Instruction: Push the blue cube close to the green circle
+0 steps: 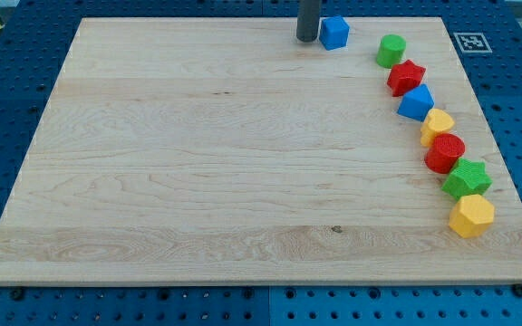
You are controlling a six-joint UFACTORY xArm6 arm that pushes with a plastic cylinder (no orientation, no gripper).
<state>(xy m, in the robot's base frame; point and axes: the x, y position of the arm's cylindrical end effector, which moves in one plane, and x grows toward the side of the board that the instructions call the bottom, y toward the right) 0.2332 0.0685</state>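
Observation:
The blue cube (334, 32) sits near the view's top edge of the wooden board (198, 181). The green circle (391, 51) stands to its right and a little lower, with a gap of about one block between them. My tip (308, 39) rests on the board just left of the blue cube, touching or nearly touching its left side. The dark rod rises out of the view's top.
Below the green circle a curved row runs down the board's right side: a red star (406, 77), a blue block (416, 103), a yellow block (438, 125), a red cylinder (444, 152), a green star (467, 178), a yellow hexagon (471, 215).

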